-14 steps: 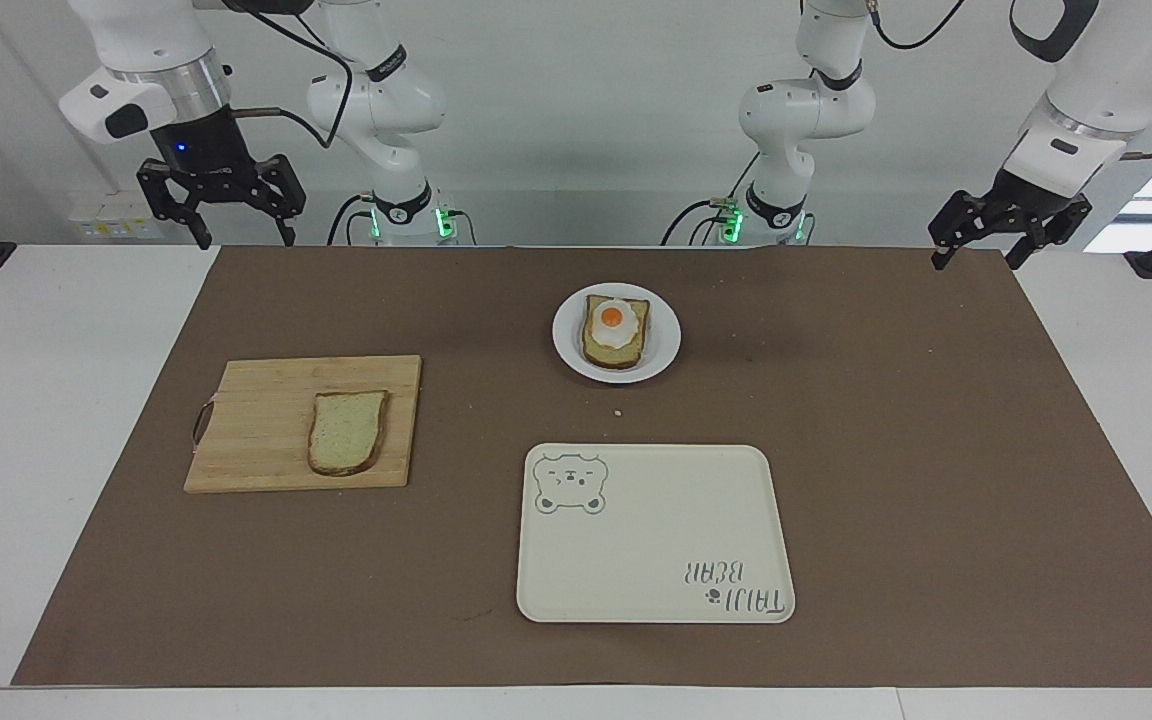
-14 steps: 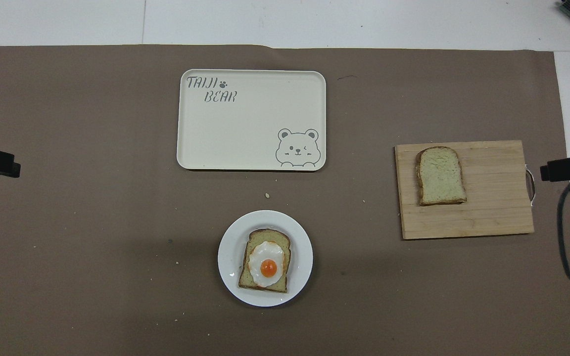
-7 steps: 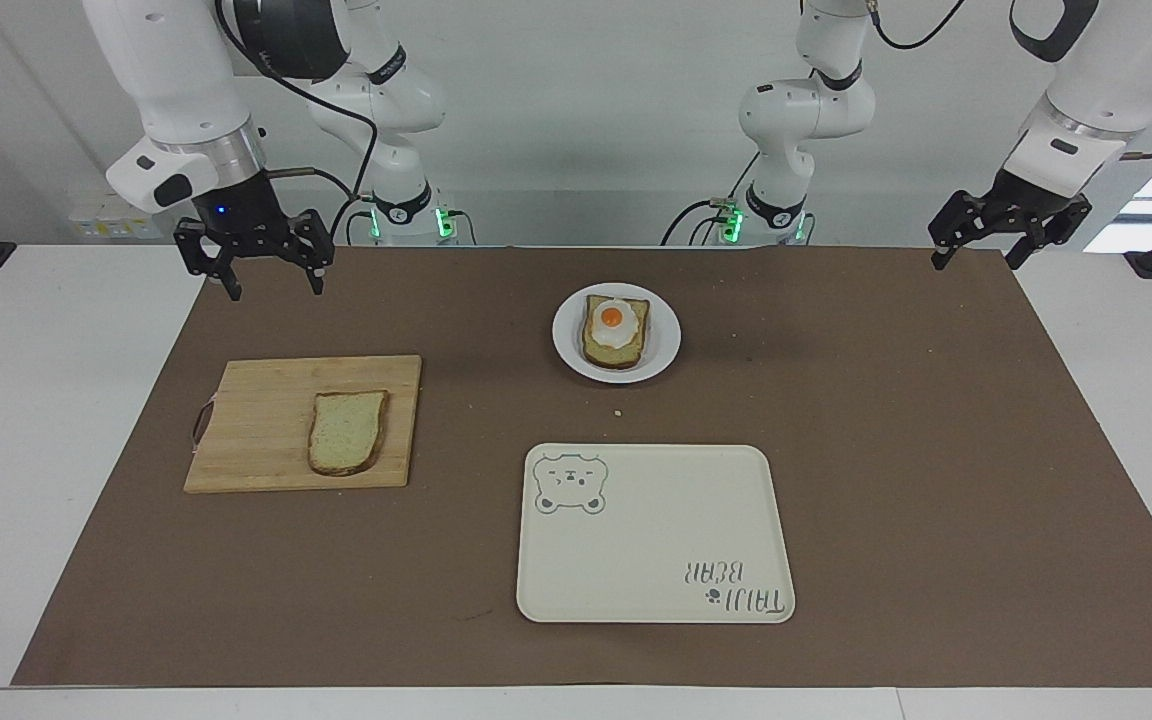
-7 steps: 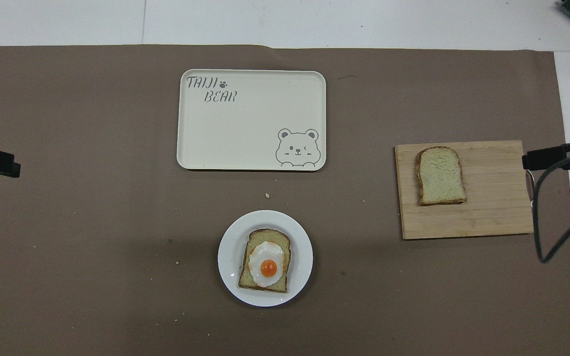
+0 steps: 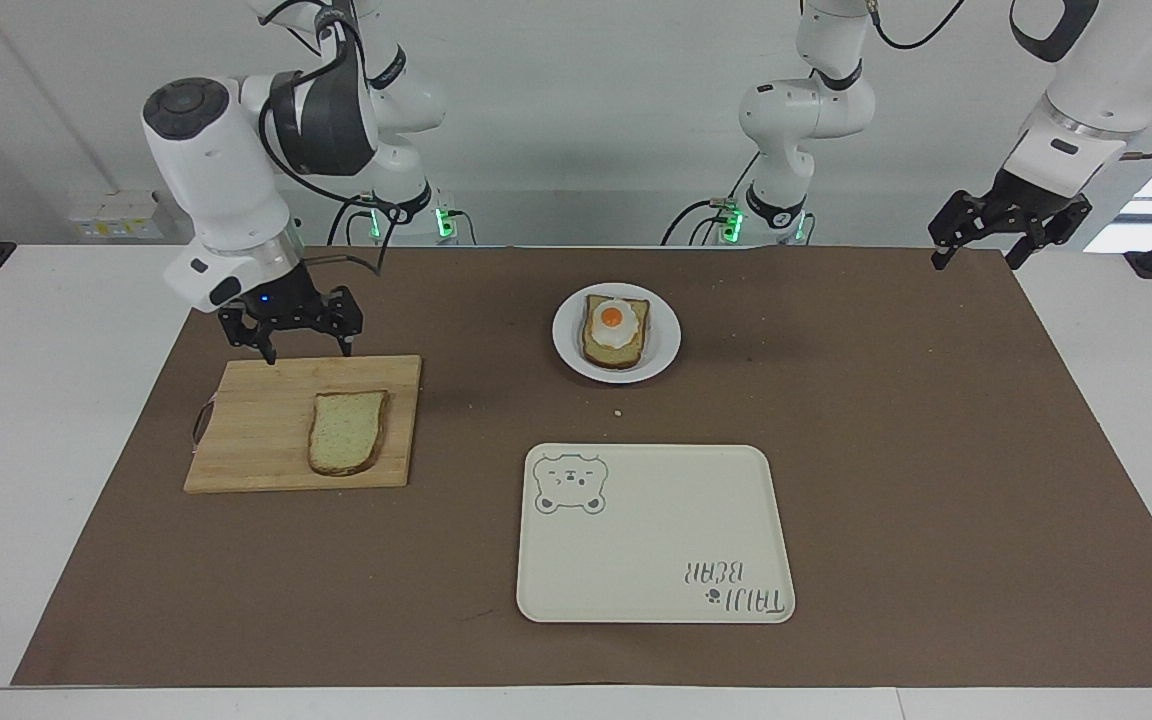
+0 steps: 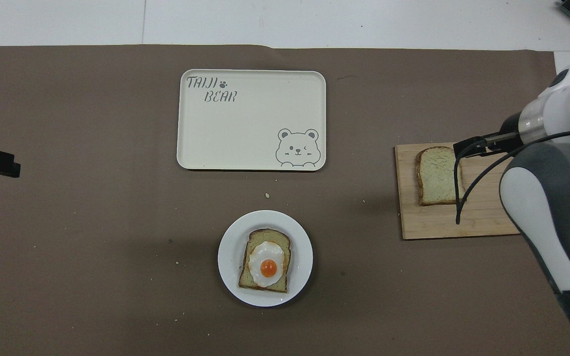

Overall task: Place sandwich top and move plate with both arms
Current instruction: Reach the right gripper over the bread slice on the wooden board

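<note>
The sandwich top (image 5: pixel 346 432) (image 6: pixel 440 175), a bare pale slice with a brown crust, lies flat on a wooden cutting board (image 5: pixel 256 430) (image 6: pixel 433 222) toward the right arm's end of the table. My right gripper (image 5: pixel 307 353) hangs open well above the board, apart from the slice and holding nothing. The small white plate (image 5: pixel 663 345) (image 6: pixel 230 257) sits mid-table and carries a bread slice with a fried egg (image 5: pixel 616 330) (image 6: pixel 265 267). My left gripper (image 5: pixel 976 260) waits open and raised over the mat's edge at its own end.
A cream rectangular tray (image 5: pixel 651 540) (image 6: pixel 250 128) with a bear drawing lies farther from the robots than the plate. A brown mat (image 5: pixel 936 450) covers most of the table. In the overhead view the right arm covers part of the board.
The right arm has swung down and out from beside its base, bringing its open gripper over the cutting board. The left arm, bread, plate and tray have not moved.
</note>
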